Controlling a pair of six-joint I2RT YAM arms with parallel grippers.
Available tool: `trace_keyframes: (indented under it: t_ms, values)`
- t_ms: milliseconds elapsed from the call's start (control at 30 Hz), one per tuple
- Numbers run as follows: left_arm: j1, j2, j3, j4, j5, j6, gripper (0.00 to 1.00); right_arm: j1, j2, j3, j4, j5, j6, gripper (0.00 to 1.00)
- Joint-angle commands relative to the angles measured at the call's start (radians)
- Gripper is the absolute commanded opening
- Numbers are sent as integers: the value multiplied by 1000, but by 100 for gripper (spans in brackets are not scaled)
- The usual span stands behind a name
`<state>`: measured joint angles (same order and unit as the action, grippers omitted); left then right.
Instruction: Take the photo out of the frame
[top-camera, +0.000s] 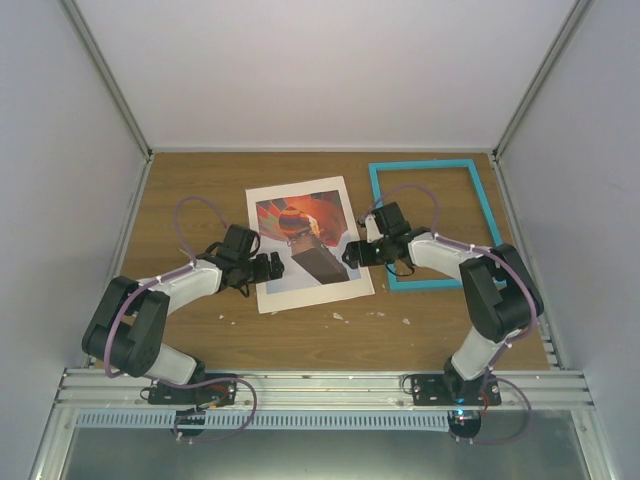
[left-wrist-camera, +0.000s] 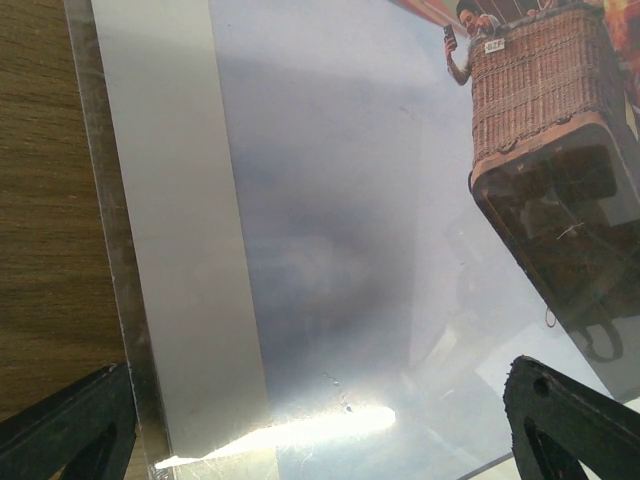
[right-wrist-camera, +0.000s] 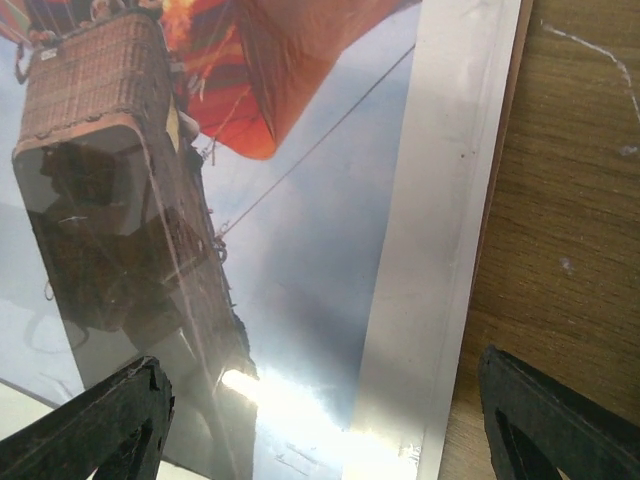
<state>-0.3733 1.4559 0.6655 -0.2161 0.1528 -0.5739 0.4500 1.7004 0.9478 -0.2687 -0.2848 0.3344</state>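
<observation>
The photo (top-camera: 300, 215), an orange-red balloon with a brown basket on pale sky, lies flat mid-table inside a white border (top-camera: 315, 290) under a glossy clear pane. The turquoise frame (top-camera: 425, 165) lies empty to its right, apart from it. My left gripper (top-camera: 272, 266) is open over the sheet's left edge. In the left wrist view (left-wrist-camera: 320, 440) one finger is over wood and the other over the print (left-wrist-camera: 330, 200). My right gripper (top-camera: 352, 250) is open over the sheet's right edge. In the right wrist view (right-wrist-camera: 320, 420) it straddles the white border (right-wrist-camera: 440, 220) beside the print (right-wrist-camera: 290, 90).
Small white scraps (top-camera: 338, 316) lie on the wooden table (top-camera: 200, 190) in front of the sheet. Grey enclosure walls stand on three sides. A metal rail (top-camera: 320, 385) runs along the near edge by the arm bases.
</observation>
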Motion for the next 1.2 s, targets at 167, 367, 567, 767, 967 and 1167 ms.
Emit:
trace_keyframes:
  t_ms: [167,367,567,767,967,1167]
  values:
    - [-9,17,5,40,8,-6,99,11,54,21,44,-30,3,84]
    - [-10,17,5,42,8,-6,99,10,22,25,37,-53,1,84]
    - [-12,20,5,44,10,-7,99,10,-4,34,17,-57,0,84]
    - [-13,17,5,45,9,-7,99,11,-19,35,11,-67,0,84]
    - [-15,16,6,47,10,-11,99,11,-17,33,30,-100,7,83]
    - [-14,11,-1,60,22,-25,99,10,7,30,69,-154,19,83]
